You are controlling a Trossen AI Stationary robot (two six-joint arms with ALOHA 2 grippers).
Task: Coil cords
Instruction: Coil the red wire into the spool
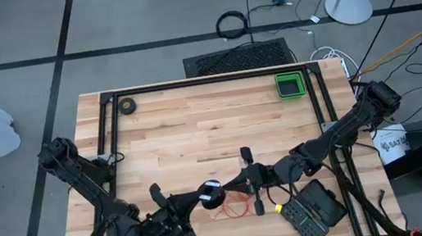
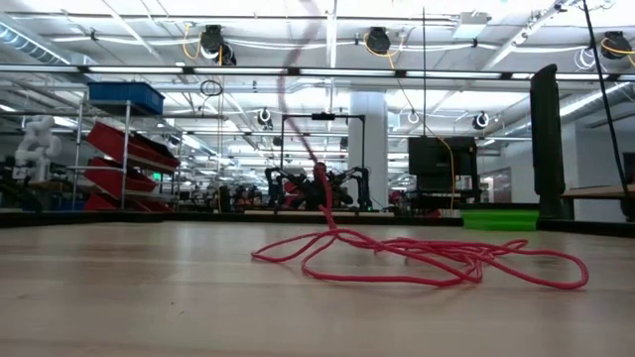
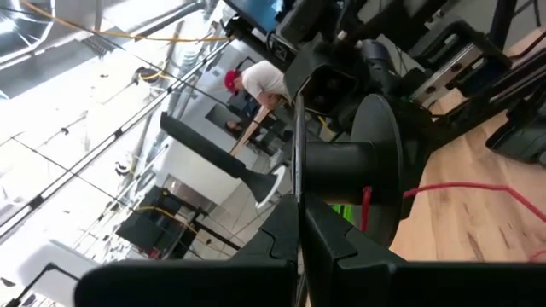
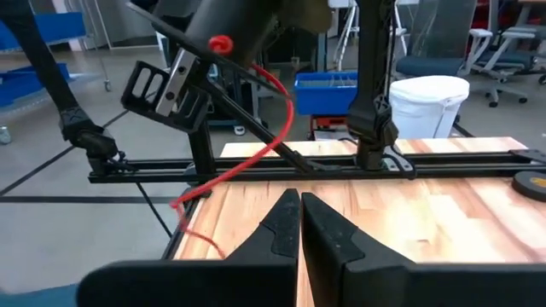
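With the reel [image 1: 211,194] clamped in the closed left gripper [image 1: 192,204] and the right gripper [image 1: 236,187] shut on nothing visible, the red cord [image 2: 417,260], heaped loose on the table [image 1: 196,128] below, could be snagged and knotted during winding.

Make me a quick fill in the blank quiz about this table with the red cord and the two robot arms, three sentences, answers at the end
1. The loose cord piled on the wooden table is ____ in colour.
2. The left gripper holds up a round black ____ with the cord running off it.
3. The fingers of the right gripper are ____, with nothing visible between them.
4. The small tray near the table's far right corner is ____ in colour.

Missing words: red; reel; shut; green
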